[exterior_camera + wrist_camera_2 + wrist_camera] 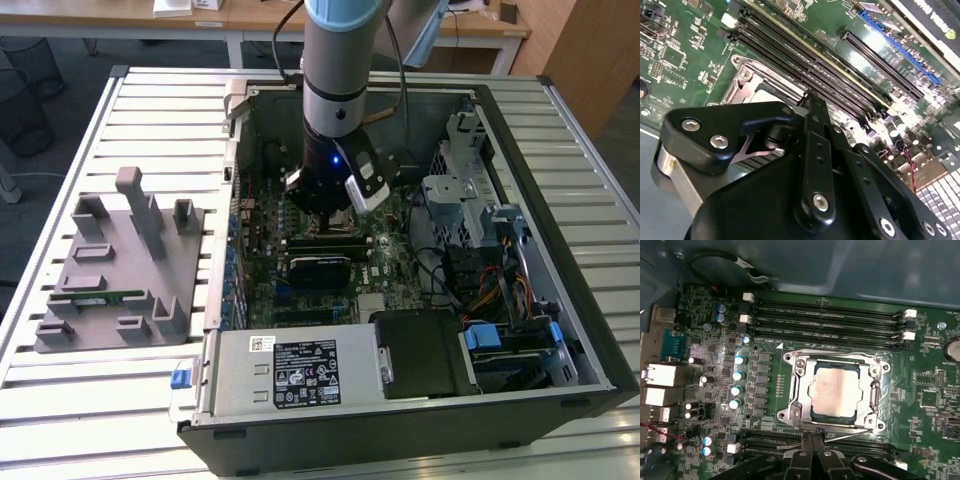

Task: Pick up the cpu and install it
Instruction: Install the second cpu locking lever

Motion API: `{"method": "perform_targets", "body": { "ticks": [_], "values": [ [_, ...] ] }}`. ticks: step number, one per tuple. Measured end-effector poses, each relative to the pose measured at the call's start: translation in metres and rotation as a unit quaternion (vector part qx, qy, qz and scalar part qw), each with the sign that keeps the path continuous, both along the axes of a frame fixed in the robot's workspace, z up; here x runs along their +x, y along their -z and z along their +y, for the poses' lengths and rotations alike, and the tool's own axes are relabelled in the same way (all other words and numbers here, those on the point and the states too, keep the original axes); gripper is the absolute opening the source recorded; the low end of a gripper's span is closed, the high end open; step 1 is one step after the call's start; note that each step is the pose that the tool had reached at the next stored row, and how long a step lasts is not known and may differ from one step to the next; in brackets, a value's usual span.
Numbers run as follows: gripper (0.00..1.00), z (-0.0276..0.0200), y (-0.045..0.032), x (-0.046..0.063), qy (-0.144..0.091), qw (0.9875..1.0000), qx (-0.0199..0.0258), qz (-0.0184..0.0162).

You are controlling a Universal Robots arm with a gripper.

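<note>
while the arm is lowered into the open computer case (520, 230), the gripper (325, 205) is seen in the exterior view low over the motherboard (385, 235), toward the far side of the case. the grey tray (110, 270) is left well apart on the slatted table (60, 400), at the exterior view's left.

in the second wrist view, the gripper (810, 102) is seen with its fingers pressed together, nothing between them, just beside the socket frame (747, 82) and near the memory slots (805, 60).

in the first wrist view, the cpu (836, 390) is seen lying flat and square inside the socket frame (795, 385), apparently seated; the clenched fingertips (811, 440) are placed at the frame's edge, apart from the chip. whether the retention lever is latched cannot be told. for this step, any contact is judged best kept vertical and gentle, on the frame rather than the metal lid, so the chip is not skewed on its contacts.
</note>
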State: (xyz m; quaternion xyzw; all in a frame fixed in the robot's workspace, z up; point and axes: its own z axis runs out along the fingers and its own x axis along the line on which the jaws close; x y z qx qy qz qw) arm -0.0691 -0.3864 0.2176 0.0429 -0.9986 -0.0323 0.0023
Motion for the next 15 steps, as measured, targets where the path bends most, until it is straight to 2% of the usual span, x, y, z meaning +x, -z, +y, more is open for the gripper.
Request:
{"method": "perform_targets", "body": {
  "ticks": [2,5,8,13,15],
  "values": [
    [0.11,-0.0017,0.0021,0.000,0.000,1.0000,0.0028,0.0001],
    [0.11,-0.0057,0.0041,-0.002,0.000,0.9999,0.0124,0.0000],
    [0.11,-0.0083,0.0059,-0.005,0.000,0.9998,0.0199,0.0000],
    [0.11,-0.0120,0.0078,-0.011,0.000,0.9997,0.0239,0.0001],
    [0.11,-0.0152,0.0101,-0.014,0.000,0.9996,0.0291,0.0001]
  ]
}}
